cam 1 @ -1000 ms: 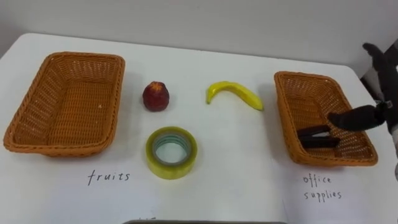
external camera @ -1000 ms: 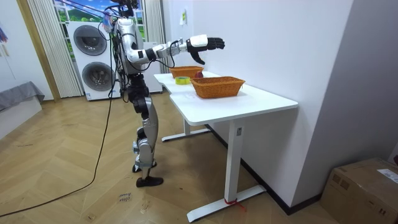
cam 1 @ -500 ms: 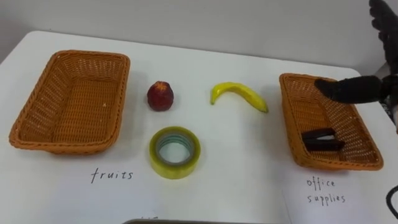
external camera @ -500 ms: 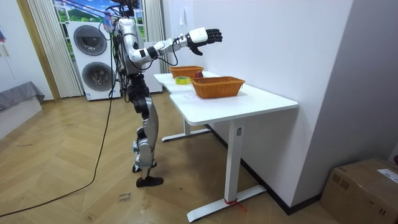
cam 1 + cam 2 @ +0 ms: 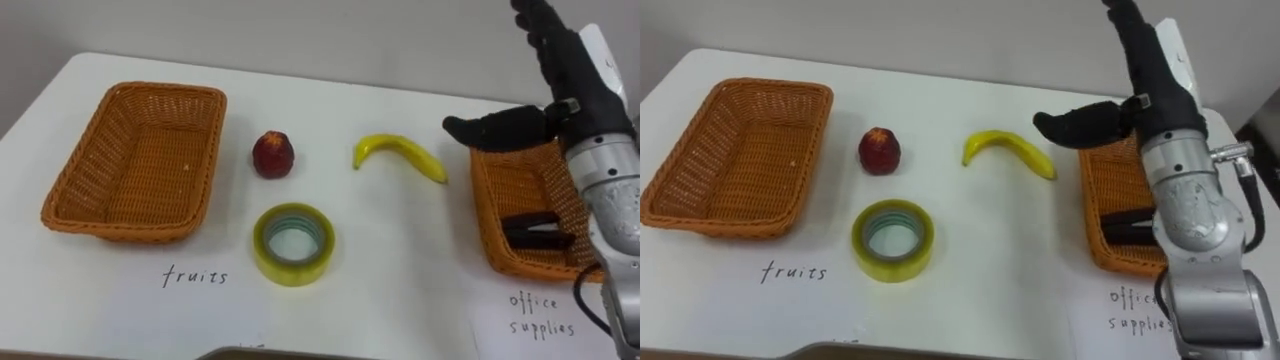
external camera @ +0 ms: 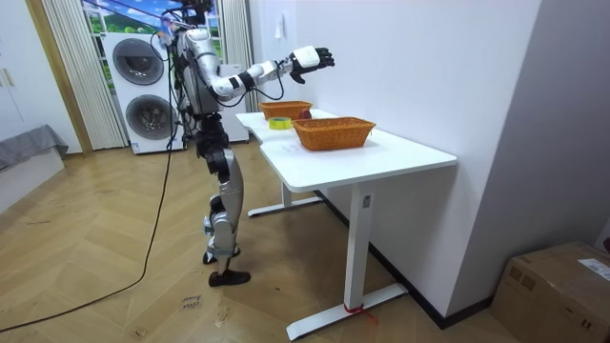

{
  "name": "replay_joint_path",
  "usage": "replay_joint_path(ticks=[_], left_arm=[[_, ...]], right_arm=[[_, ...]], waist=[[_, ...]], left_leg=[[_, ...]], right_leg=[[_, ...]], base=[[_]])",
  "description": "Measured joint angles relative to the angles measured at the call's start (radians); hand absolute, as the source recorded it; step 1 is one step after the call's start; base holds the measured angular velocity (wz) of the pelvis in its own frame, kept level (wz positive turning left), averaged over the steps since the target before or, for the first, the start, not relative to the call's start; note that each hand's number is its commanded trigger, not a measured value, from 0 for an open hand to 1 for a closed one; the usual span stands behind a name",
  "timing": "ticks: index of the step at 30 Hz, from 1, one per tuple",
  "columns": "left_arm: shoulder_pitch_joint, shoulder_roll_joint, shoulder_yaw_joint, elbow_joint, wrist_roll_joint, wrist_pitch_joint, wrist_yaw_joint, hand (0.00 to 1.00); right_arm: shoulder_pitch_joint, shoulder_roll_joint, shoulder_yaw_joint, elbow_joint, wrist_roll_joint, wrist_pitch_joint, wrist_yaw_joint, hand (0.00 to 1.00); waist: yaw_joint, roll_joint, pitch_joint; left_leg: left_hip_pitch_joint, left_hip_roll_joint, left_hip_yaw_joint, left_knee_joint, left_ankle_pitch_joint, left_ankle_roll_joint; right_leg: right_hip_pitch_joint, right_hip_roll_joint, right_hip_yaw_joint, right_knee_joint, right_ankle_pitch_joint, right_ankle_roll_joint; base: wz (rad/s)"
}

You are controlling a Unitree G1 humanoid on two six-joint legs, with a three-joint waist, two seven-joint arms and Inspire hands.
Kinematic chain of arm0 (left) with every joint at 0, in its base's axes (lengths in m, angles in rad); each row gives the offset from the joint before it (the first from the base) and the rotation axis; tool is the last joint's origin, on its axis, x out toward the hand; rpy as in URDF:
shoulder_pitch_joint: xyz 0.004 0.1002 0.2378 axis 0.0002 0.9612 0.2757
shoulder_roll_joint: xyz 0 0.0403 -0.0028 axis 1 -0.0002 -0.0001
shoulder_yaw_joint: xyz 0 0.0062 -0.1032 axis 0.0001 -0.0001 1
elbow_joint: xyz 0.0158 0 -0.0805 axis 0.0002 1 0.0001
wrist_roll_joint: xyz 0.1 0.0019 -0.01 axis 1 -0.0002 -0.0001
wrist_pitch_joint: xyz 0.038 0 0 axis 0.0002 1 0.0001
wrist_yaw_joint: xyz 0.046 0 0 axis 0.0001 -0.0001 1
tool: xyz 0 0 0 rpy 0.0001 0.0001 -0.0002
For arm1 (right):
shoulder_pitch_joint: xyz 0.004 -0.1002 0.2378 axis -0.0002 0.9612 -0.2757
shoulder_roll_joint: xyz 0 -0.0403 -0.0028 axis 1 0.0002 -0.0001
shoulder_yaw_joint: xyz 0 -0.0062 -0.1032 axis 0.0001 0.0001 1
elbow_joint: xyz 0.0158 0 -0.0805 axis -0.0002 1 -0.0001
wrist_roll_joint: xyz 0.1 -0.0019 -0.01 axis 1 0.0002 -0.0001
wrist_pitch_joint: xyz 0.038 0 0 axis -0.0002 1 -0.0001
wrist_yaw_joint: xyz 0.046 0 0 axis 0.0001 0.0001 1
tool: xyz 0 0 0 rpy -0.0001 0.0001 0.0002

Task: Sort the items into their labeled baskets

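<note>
The robot's right hand [image 5: 572, 95], fingers straight and holding nothing, hovers over the right basket [image 5: 492, 205] (a black item [image 5: 538, 230] lies inside). Banana [image 5: 400, 157], red fruit [image 5: 273, 154] and tape roll [image 5: 293, 243] lie on the table [image 5: 420, 285], between it and the left basket [image 5: 75, 208].

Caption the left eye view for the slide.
Open right hand raised above the supplies basket; apple, banana and tape lie on the table beside the fruit basket.

The word "fruits" [image 5: 195, 276] is handwritten on white paper on the table [image 5: 400, 250], just in front of the left basket [image 5: 137, 160]. "Office supplies" [image 5: 545, 313], handwritten on two lines, stands in front of the right basket [image 5: 497, 205].
</note>
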Motion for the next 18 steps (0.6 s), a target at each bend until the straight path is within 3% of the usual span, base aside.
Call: replay_joint_path(ticks=[9, 18], left_arm=[[-0.016, -0.008, -0.014, 0.019, 0.000, 0.000, 0.005, 0.00], [-0.032, -0.016, -0.035, 0.002, -0.001, 0.001, 0.026, 0.00]], right_arm=[[0.000, 0.075, 0.073, -0.001, 0.033, 0.000, 0.002, 0.00], [0.000, 0.078, 0.134, 0.002, 0.031, 0.000, 0.011, 0.00]], waist=[[0.005, 0.009, 0.0040], [0.021, 0.011, 0.0043]], left_leg=[[-0.003, -0.004, -0.010, 0.000, 0.001, 0.001], [-0.003, -0.005, -0.012, -0.001, 0.003, 0.003]], right_leg=[[0.002, -0.007, -0.018, 0.000, 0.000, 0.001], [0.002, -0.007, -0.021, 0.000, 0.000, 0.001]], base=[[0.03], [0.00]])
